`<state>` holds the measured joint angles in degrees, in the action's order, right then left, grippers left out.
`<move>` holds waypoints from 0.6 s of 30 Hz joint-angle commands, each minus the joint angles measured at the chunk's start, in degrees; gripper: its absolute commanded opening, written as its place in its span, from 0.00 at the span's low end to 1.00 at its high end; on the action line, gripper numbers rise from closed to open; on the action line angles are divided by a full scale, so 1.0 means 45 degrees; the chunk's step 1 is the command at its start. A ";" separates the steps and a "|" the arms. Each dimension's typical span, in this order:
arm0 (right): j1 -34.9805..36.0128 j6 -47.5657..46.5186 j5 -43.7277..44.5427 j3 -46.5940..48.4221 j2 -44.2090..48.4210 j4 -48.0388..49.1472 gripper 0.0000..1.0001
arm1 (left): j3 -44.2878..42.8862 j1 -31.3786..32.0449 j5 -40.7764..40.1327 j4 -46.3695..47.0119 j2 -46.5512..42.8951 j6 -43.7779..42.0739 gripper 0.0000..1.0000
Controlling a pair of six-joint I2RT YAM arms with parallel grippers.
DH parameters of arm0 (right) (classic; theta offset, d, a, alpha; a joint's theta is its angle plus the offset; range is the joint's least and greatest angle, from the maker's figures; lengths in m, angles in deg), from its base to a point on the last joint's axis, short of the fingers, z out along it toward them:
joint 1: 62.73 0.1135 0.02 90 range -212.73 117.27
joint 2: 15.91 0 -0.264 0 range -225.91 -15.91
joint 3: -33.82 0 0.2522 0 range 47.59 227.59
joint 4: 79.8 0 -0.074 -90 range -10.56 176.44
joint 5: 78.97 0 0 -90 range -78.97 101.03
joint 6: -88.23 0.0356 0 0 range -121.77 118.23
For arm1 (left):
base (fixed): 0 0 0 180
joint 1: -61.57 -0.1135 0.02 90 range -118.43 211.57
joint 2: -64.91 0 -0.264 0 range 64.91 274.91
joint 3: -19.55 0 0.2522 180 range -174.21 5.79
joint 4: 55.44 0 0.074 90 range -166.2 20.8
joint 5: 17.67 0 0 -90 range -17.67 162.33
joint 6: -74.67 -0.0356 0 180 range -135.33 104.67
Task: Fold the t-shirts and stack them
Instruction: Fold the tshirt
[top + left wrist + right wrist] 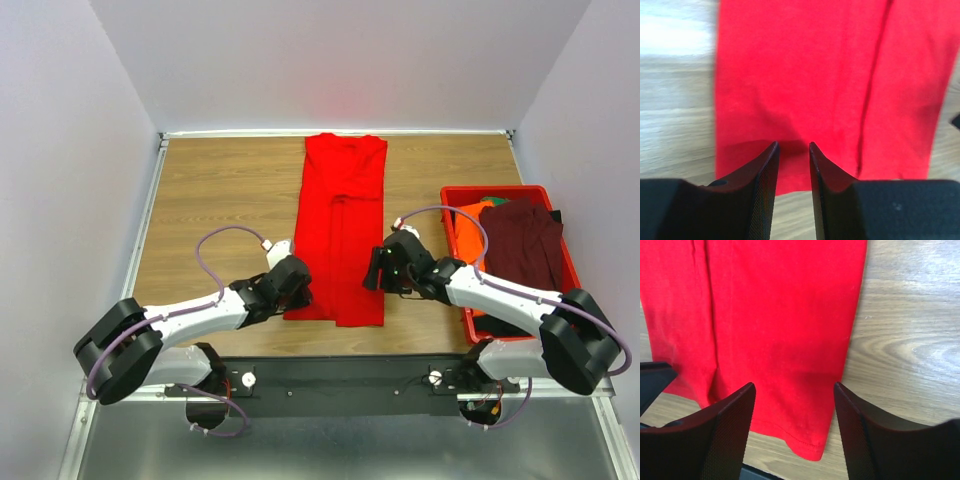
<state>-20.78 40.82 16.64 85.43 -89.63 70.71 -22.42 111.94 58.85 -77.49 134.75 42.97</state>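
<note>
A bright red t-shirt (340,220) lies flat on the wooden table, folded lengthwise into a long strip, its hem toward me. My left gripper (300,287) hovers over the hem's left corner with its jaws a narrow gap apart and nothing between them; the left wrist view shows it (793,145) above the red cloth (815,75). My right gripper (374,272) is wide open over the hem's right corner (825,450), holding nothing (795,385). An orange t-shirt (470,228) and a dark maroon t-shirt (525,245) lie crumpled in the bin.
A rigid red plastic bin (500,190) stands at the right edge of the table, beside my right arm. Bare wood (220,185) lies left of the red shirt. The table's metal rim runs along the near edge (340,360).
</note>
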 commanded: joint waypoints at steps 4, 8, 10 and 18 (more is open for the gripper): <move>0.0324 0.0341 0.0101 0.0339 -0.0123 -0.0060 0.64 | -0.1543 0.0427 -0.0424 0.0105 0.0689 -0.1276 0.34; 0.0579 0.0321 0.0257 0.0613 -0.0377 -0.0060 0.58 | -0.1759 0.0896 -0.0092 0.0378 0.1314 -0.1491 0.28; 0.0676 0.0321 0.0258 0.0710 -0.0513 -0.0060 0.53 | -0.1701 0.1207 0.0219 0.0534 0.1800 -0.1511 0.26; 0.0969 0.0379 0.0414 0.0575 -0.0709 -0.0060 0.52 | -0.1213 0.2595 0.0962 0.1159 0.2916 -0.0594 0.20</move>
<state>-17.26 41.73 16.64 87.59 -92.08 70.51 -29.11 121.43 60.95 -73.84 146.81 38.16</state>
